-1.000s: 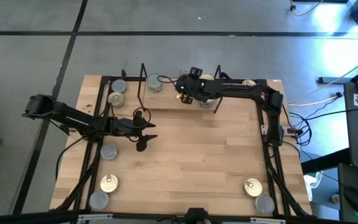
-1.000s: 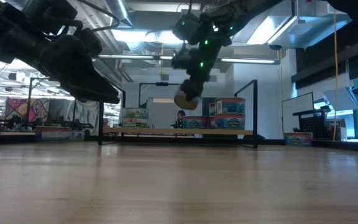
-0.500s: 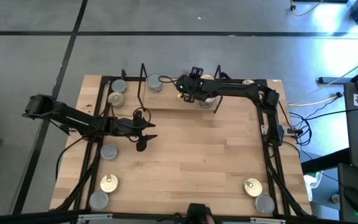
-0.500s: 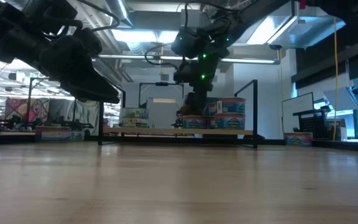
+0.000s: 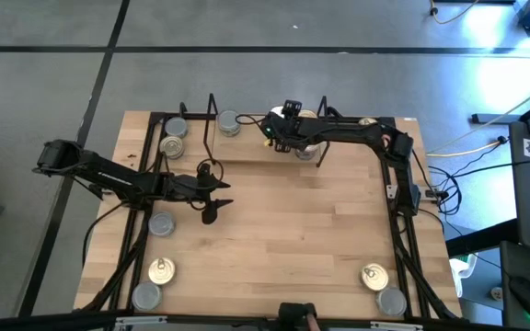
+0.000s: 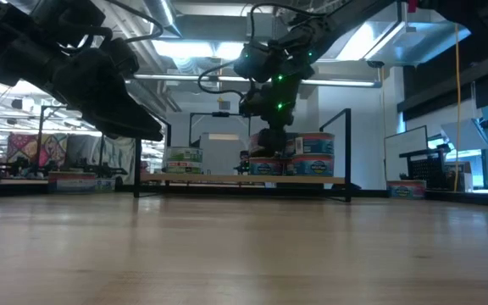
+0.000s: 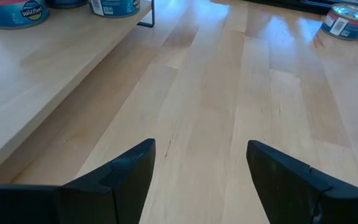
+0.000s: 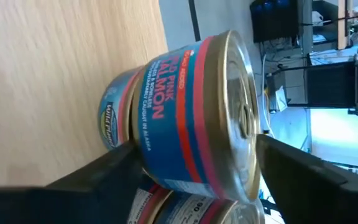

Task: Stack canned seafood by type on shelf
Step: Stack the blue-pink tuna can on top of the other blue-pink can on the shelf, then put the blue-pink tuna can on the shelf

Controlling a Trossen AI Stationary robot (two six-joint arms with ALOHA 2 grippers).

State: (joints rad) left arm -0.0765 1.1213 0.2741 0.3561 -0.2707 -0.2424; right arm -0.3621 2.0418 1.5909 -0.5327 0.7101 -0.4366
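My right gripper [image 5: 275,131] reaches from the table's right into the shelf [image 5: 247,153], a black wire rack on a light wood base at the far edge. It is opening around a blue-and-red salmon tin [image 8: 185,106] with a gold lid. That tin sits on a blue-labelled tin [image 8: 113,124], with another stack [image 8: 166,208] beside it. In the low view the right gripper [image 6: 269,142] stands right over stacked tins [image 6: 299,157]. My left gripper [image 5: 213,193] hovers open over bare wood left of centre and touches nothing. My right gripper has the salmon tin between its two fingers. One finger [image 8: 303,180] lies by the gold lid [image 8: 244,106], the other finger [image 8: 98,183] by the tin's base. It comes slanting down from the table's right. The tin stands upright on the lower tin.
Loose tins lie along the table's left edge [image 5: 162,222], [image 5: 160,269], [image 5: 145,296], at the far left corner [image 5: 174,129], [image 5: 230,122] and in the near right corner [image 5: 374,274], [image 5: 392,300]. The table's middle is bare wood. Black rails [image 5: 403,239] run down both sides.
My right gripper has come down with the salmon tin, from hanging tilted above the shelf to sitting on the stacked tin. My left arm has kept still.
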